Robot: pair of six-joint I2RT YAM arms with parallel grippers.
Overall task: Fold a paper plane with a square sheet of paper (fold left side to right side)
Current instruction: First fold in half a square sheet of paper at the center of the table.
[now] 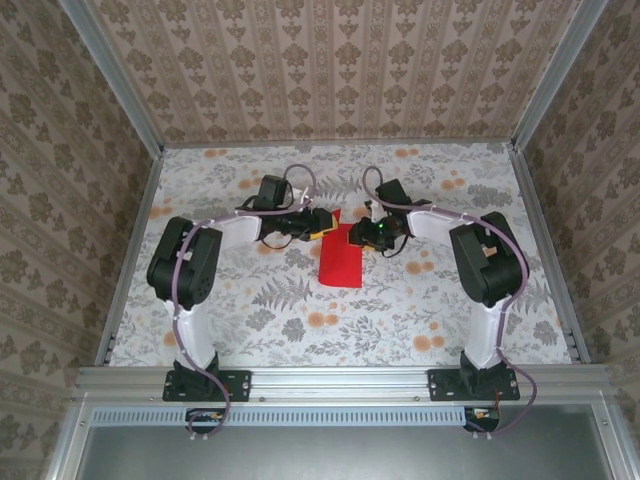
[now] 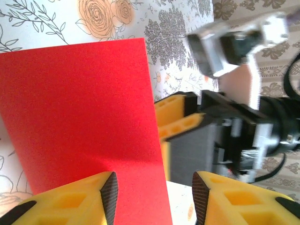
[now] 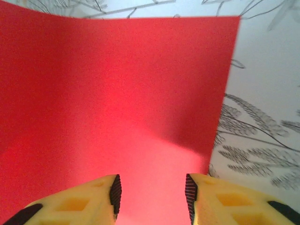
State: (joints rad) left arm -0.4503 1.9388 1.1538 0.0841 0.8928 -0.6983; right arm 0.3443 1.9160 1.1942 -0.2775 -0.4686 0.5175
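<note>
With left gripper (image 2: 154, 194) and right gripper (image 3: 151, 192) poised jaws apart at the far edge of the red sheet (image 1: 340, 257), I fear 1 uneven pinch could skew the crease.

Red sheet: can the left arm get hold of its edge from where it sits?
Likely yes: the left gripper is open astride an edge of the red sheet, nothing between. The right gripper crowds close beside it.

Light: shining bright, even, from overhead | Shadows: falling soft | Glare: washing paper (image 3: 154, 183) pink near the lens | Blur: smearing right gripper (image 2: 180, 119) in left wrist view
</note>
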